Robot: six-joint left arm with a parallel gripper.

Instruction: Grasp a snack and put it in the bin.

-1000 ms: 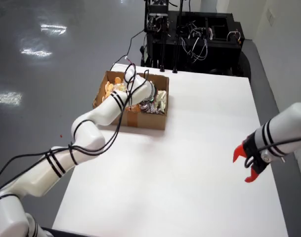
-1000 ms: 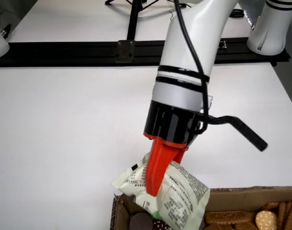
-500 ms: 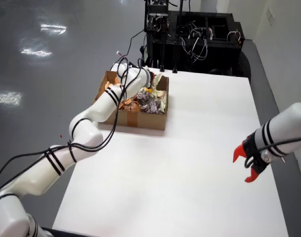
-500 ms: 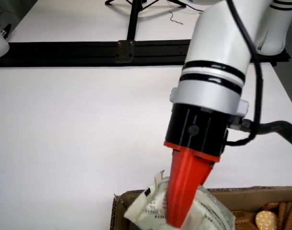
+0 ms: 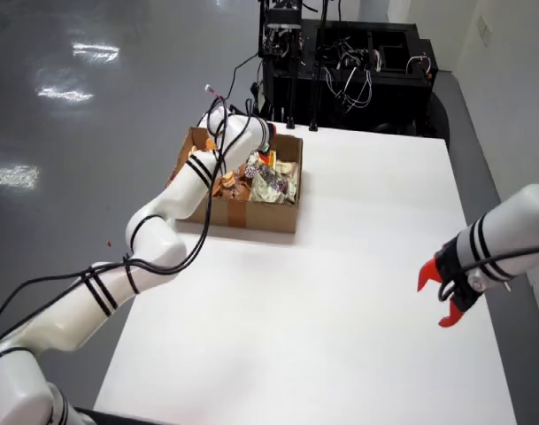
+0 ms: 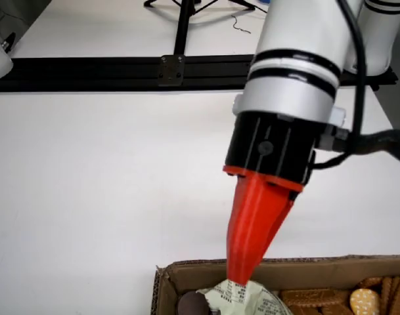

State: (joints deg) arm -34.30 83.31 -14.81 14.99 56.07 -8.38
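Fingers (image 6: pixel 241 274) at box (image 6: pixel 186 270) rim.

A robotics lab: white worktable (image 5: pixel 358 292), glossy grey floor (image 5: pixel 83 106), and a black rack of wired electronics (image 5: pixel 358 66).

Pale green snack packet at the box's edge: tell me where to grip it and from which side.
Grip the crinkled top fold of the pale green snack packet, coming straight down from above. It lies among other snacks inside the cardboard box, whose walls block side approaches. The orange gripper already pinches that fold.

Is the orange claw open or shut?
Shut on a snack: the claw fingers meet in one point, pinching the pale wrapper over the box.
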